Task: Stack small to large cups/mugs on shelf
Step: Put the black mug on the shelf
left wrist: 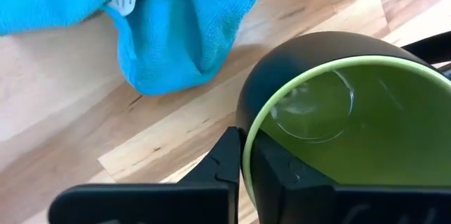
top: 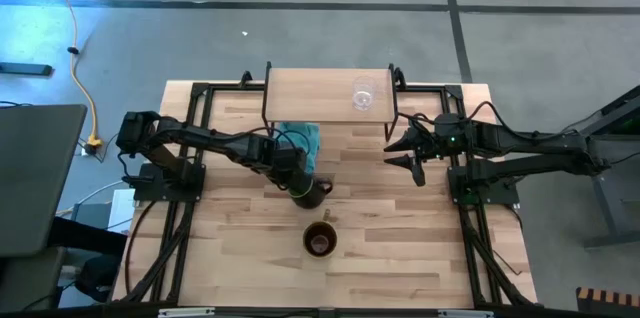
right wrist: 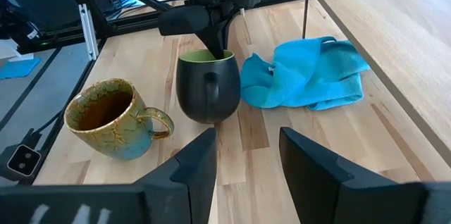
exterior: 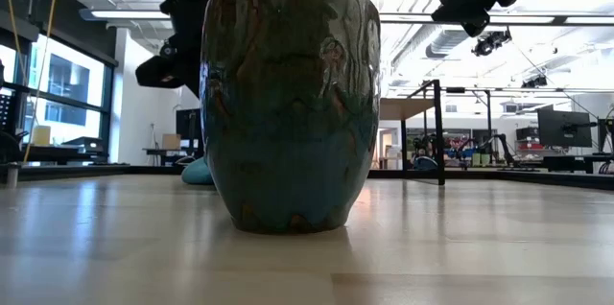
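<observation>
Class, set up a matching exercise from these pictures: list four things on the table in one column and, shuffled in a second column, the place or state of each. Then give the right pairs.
Things:
1. glass cup
2. dark mug
3. brown mug
4. cloth

Places or states:
A. rim gripped by the left gripper
B. lying crumpled by the shelf
C. standing alone at the table's near side
D. on the shelf

Pairs: 1-D, 2-A, 3-C, 4-B

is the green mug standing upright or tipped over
Upright: the green mug stands on its base, mouth up, with the left claw shut on its rim.
</observation>
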`<state>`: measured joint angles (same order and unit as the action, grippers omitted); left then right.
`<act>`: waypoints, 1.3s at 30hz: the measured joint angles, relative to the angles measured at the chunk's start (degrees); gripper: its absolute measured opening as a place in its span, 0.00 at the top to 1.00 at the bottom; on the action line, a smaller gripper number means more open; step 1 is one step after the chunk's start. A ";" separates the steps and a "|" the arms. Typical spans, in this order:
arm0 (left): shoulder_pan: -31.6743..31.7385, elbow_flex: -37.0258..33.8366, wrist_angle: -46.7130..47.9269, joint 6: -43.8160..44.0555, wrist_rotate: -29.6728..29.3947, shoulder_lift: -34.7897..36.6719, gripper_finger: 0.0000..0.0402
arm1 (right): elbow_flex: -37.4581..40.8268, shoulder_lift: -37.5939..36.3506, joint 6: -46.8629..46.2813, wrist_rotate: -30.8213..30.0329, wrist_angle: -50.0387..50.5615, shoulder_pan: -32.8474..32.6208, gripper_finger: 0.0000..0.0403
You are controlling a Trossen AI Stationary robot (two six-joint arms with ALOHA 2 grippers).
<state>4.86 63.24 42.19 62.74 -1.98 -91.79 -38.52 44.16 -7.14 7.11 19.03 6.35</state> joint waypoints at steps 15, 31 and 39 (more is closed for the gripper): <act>2.04 10.06 16.10 -17.90 -4.99 0.09 1.00 | 0.01 0.00 -1.14 -0.15 -0.02 -0.02 0.64; 1.88 10.85 18.43 -50.32 -6.27 -1.20 1.00 | 0.01 0.00 -1.94 -0.13 -0.02 -0.02 0.64; 1.88 10.84 18.41 -56.50 -4.41 -4.92 1.00 | 0.01 0.02 -2.01 -0.11 -0.11 -0.02 0.64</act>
<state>6.74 74.08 60.60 6.24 -6.39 -96.71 -38.51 44.18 -9.15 7.01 18.92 6.33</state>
